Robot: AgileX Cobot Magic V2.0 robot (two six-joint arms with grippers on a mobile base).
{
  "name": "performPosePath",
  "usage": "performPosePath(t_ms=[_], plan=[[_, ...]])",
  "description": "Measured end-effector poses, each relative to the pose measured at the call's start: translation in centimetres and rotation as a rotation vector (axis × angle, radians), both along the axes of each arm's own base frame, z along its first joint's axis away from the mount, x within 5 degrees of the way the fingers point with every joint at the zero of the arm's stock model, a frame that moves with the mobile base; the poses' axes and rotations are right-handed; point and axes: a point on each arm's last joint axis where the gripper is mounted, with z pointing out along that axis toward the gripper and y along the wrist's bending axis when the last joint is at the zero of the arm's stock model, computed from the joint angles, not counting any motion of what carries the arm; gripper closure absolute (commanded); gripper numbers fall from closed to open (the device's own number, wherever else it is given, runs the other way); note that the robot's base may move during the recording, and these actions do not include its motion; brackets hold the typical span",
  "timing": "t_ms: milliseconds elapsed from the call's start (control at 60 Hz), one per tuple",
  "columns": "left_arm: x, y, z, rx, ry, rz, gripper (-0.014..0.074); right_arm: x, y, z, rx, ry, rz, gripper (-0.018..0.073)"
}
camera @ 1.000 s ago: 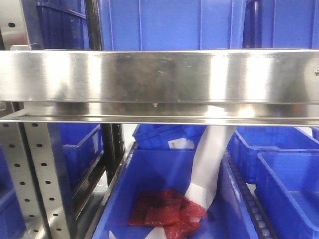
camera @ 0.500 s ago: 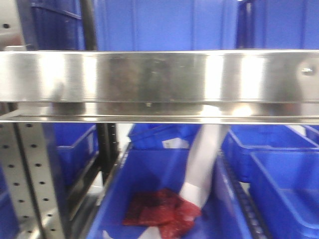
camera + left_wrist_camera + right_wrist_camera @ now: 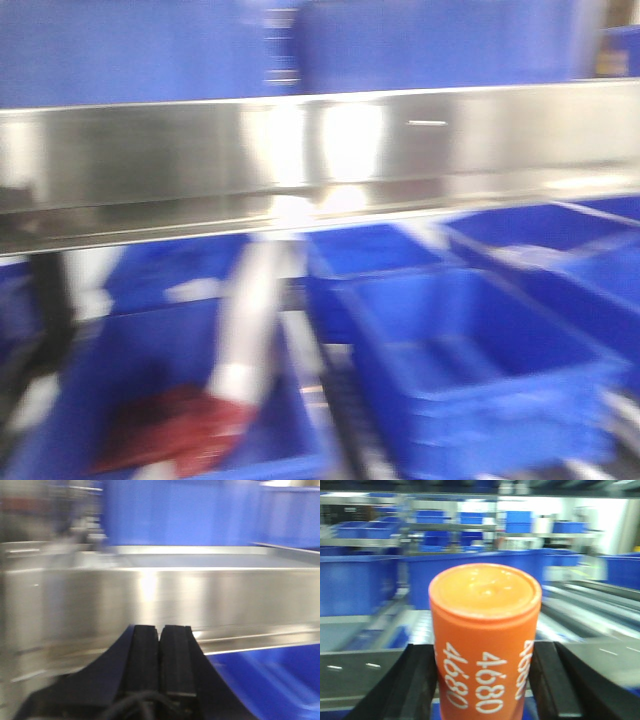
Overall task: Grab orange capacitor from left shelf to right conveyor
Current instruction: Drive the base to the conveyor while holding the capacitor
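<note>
Your right gripper [image 3: 484, 682] is clamped on the orange capacitor [image 3: 485, 630], which stands upright between its fingers, flat top up. Your left gripper [image 3: 159, 652] is empty, pads pressed together, facing the steel beam of the left shelf [image 3: 225, 595]; views blurred.

Orange capacitor [image 3: 485, 640] with white "4680" print; blurred, seemingly red packets [image 3: 175, 435]; blue bins [image 3: 470, 370].

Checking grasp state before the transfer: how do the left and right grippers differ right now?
Left gripper has its black pads pressed together on nothing; right gripper is clamped around the orange capacitor, which stands upright between its jaws. Left gripper faces the steel beam close up; right gripper looks out over blue bins. Both are black, and both views are blurred.
</note>
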Motion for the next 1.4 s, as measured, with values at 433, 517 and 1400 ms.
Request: performPosePath(t_ms=[433,517,1400], plan=[[0.0,0.0,0.0,0.0,0.0,0.0,0.0701,0.0,0.0,0.0,0.0,0.0,0.0,0.0389],[0.0,0.0,0.0,0.0,0.0,0.0,0.0701,0.0,0.0,0.0,0.0,0.0,0.0,0.0389],[0.0,0.0,0.0,0.0,0.0,0.0,0.0701,0.0,0.0,0.0,0.0,0.0,0.0,0.0389]])
